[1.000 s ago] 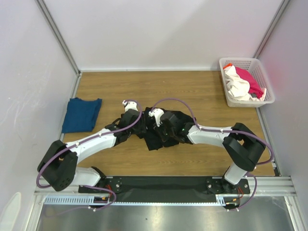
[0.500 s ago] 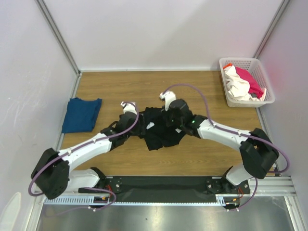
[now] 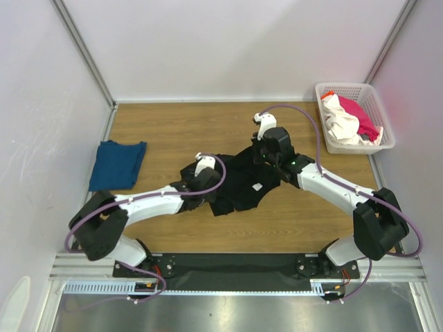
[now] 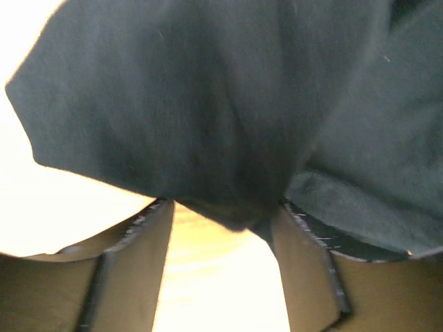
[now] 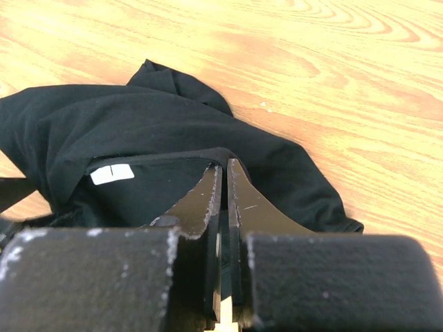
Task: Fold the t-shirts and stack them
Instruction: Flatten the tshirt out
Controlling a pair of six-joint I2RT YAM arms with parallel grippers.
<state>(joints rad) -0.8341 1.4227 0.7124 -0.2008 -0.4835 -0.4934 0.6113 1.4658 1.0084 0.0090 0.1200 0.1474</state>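
The black t-shirt (image 3: 239, 181) lies crumpled at the table's middle, a small white tag (image 3: 257, 186) showing. My right gripper (image 3: 263, 156) is at its far right edge. In the right wrist view the right gripper (image 5: 223, 166) is shut on the collar edge of the black shirt (image 5: 159, 131), next to a white tag (image 5: 111, 173). My left gripper (image 3: 199, 185) is at the shirt's left side. In the left wrist view the left gripper (image 4: 223, 207) has its jaws apart, with black cloth (image 4: 208, 104) draped at the tips. A folded dark blue t-shirt (image 3: 116, 164) lies at the left.
A white lattice basket (image 3: 346, 87) stands at the back right corner, holding a white shirt (image 3: 340, 123) and a pink-red shirt (image 3: 360, 117). White walls close in the wooden table on three sides.
My right gripper has moved up and to the right, drawing the black shirt's edge out with it. My left gripper has moved down a little, staying at the shirt's left side.
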